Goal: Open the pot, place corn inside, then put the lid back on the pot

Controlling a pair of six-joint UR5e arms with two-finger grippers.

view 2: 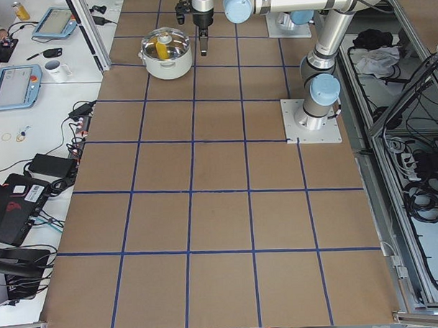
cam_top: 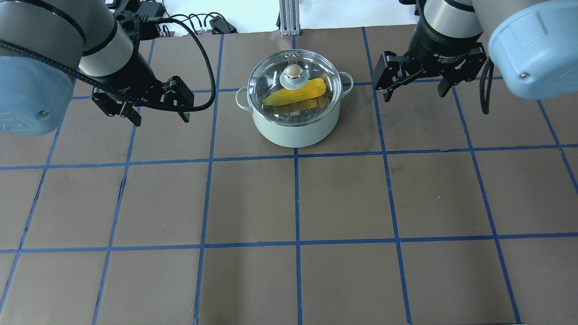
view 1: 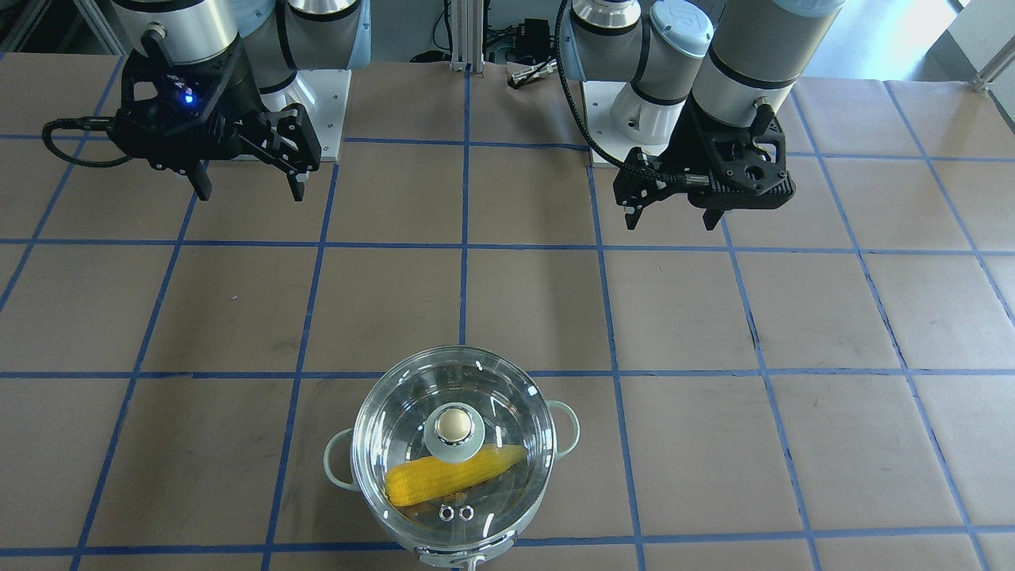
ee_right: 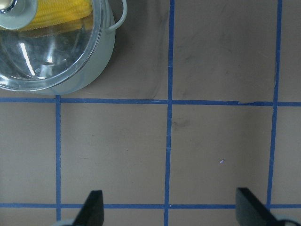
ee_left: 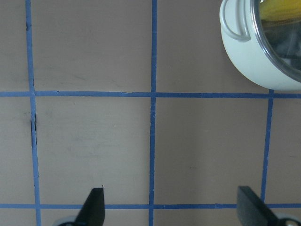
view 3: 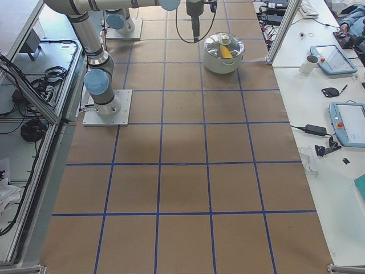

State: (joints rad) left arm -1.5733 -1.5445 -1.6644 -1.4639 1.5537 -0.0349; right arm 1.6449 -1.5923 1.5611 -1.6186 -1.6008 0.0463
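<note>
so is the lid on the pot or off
On. The lid sits level on the rim of the pot all round, with the corn showing through the glass beneath it.

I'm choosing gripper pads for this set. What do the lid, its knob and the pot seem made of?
The lid: clear glass or similar, since the corn shows through and it glints. The knob: matte cream, perhaps plastic, on a mirror-like chrome base. The pot: glossy mint coating outside, likely enamelled metal.
</note>
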